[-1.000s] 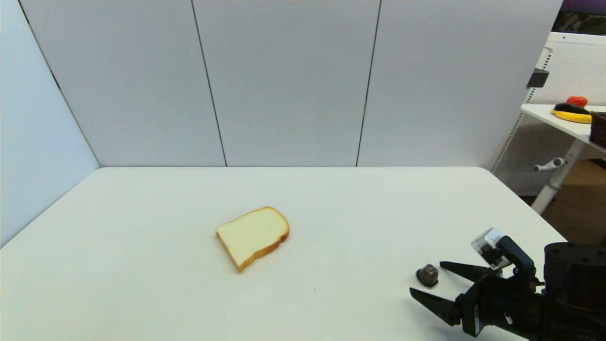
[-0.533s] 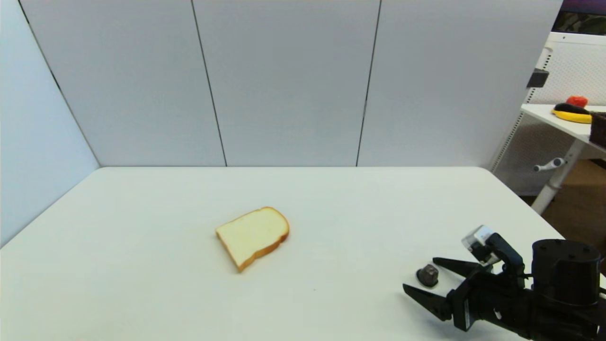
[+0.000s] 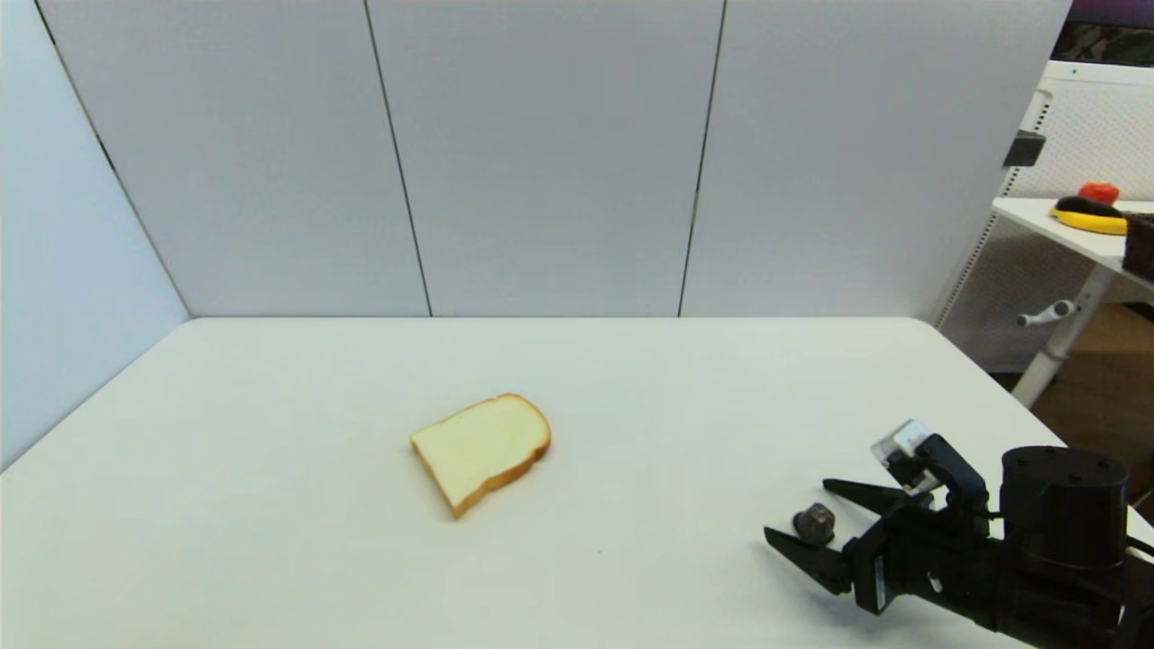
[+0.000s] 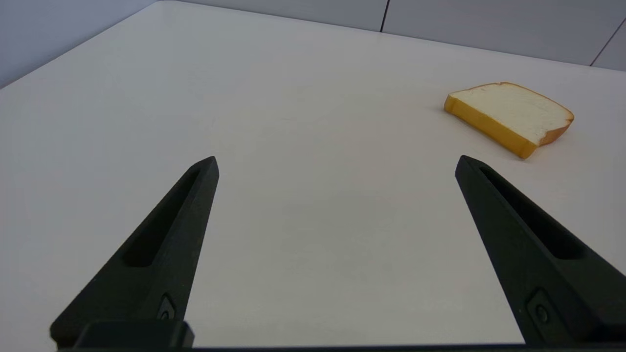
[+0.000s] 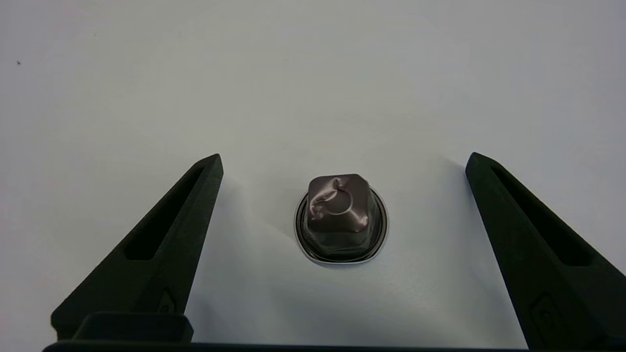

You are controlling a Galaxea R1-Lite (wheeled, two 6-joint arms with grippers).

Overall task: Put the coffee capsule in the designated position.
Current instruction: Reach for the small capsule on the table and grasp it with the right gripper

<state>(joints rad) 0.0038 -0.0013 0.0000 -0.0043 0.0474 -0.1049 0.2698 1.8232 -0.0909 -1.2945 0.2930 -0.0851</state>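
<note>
We are at the reach-in step: our right gripper (image 5: 342,159), fingers apart, straddles the coffee capsule (image 5: 341,218) standing rim-down on the surface (image 3: 631,397). Next, probably lower slightly, then close.

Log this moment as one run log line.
right gripper: open, straddling coffee capsule | capsule: rim-down on table | left gripper: open, idle

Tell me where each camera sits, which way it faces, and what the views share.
Head: on the robot's head, looking down at the white table, bread slice and right gripper.
Left wrist: behind the open left gripper, low over the table, bread ahead.
Right wrist: above the coffee capsule, between open fingers.
Shared: bread in head and left wrist; capsule in head and right wrist.
</note>
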